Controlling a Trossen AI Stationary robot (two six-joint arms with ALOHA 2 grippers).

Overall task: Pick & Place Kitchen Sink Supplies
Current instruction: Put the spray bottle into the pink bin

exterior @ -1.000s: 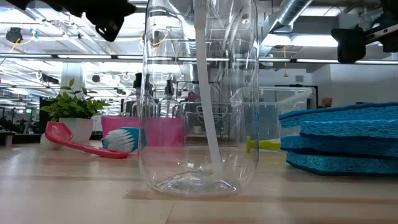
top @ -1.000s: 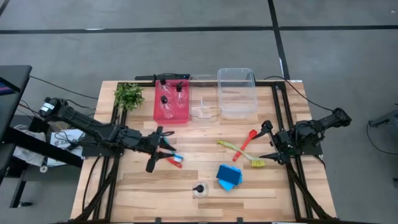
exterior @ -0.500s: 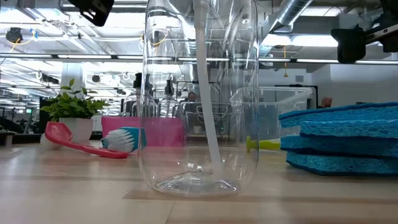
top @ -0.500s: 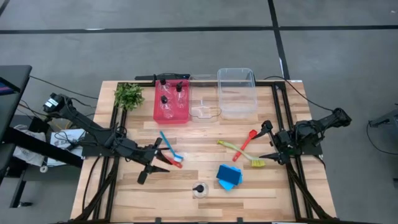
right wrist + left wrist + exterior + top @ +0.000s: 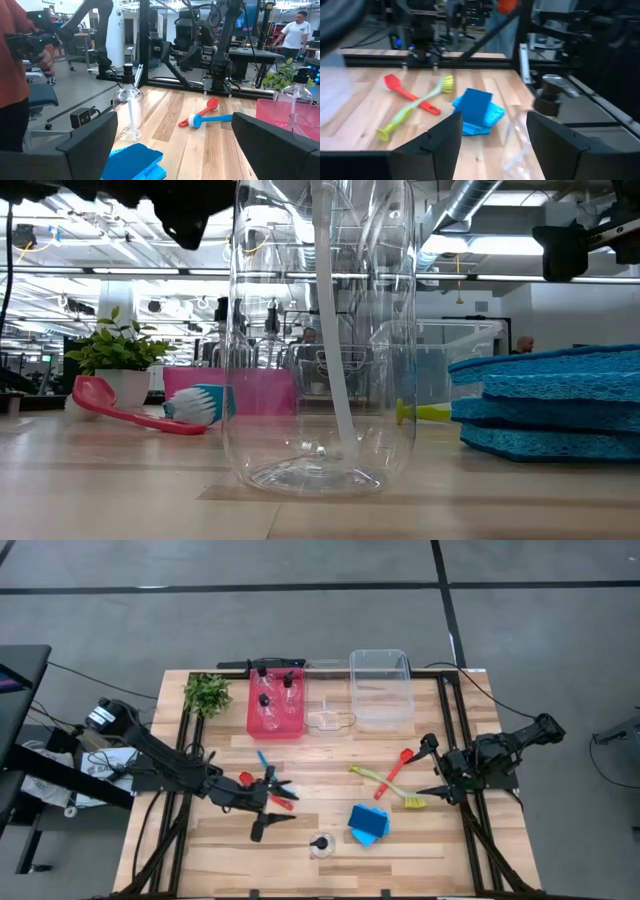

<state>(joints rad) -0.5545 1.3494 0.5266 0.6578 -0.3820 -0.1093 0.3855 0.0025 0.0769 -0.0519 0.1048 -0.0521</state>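
The left gripper [image 5: 272, 802] hangs open and empty at mid-table, jaws spread either side of the blue brush [image 5: 268, 769] and red spoon [image 5: 262, 787]. The lone bottle [image 5: 321, 845] stands at its 4 o'clock near the front edge, sponges [image 5: 368, 823] just beside it. The right gripper [image 5: 431, 768] waits open by the right edge; bare board lies along the front.

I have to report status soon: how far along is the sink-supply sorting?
Early. Three bottles stand in the red bin. Nothing is held: the left hand hovers open near the blue brush; the right hand waits open. One bottle, the sponges and the yellow-green brush remain on the table.
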